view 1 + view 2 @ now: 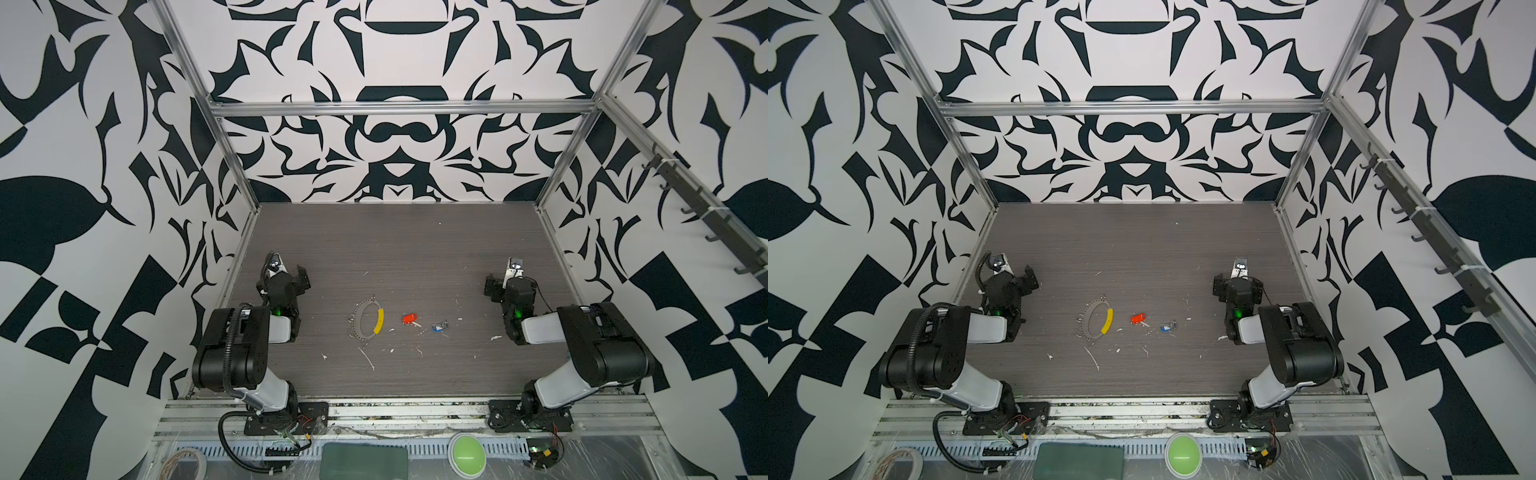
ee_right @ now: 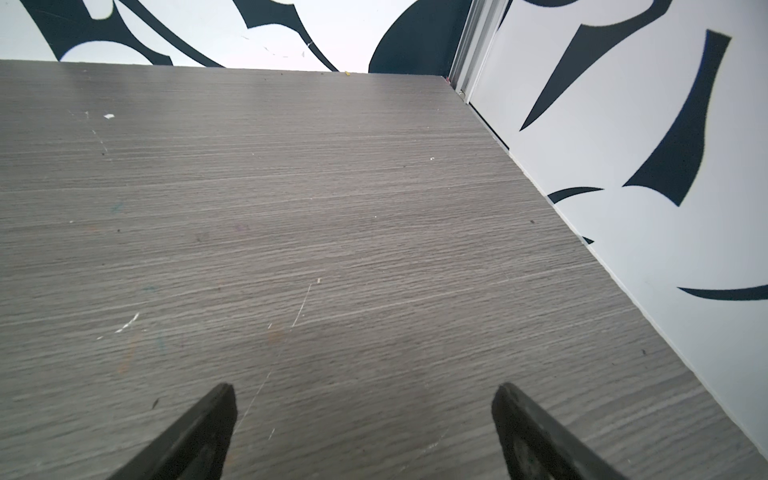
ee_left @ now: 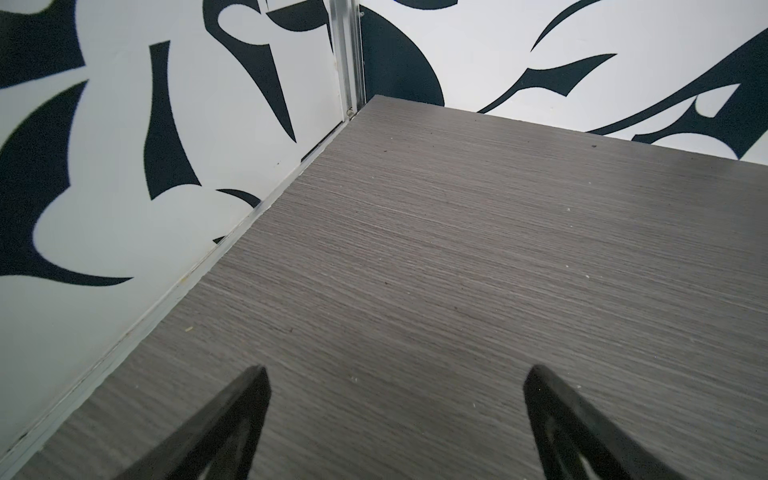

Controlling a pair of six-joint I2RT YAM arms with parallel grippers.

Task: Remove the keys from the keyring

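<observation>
Grey wood-grain tabletop (image 1: 415, 249), loud black-and-white patterned walls (image 1: 124, 124). My left gripper (image 3: 392, 374) and right gripper (image 2: 363, 390) both sit spread wide and empty out at the sides, I'd guess because the job looks done. Mid-table lies the thin grey wire keyring with a yellow sleeve (image 1: 378, 321). The small red-headed key (image 1: 409, 318) and small blue-headed key (image 1: 437, 327) lie loose beside it, clear of the loop.

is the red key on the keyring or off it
Off. The red key lies alone on the table, right of the keyring, with a clear gap between them.
</observation>
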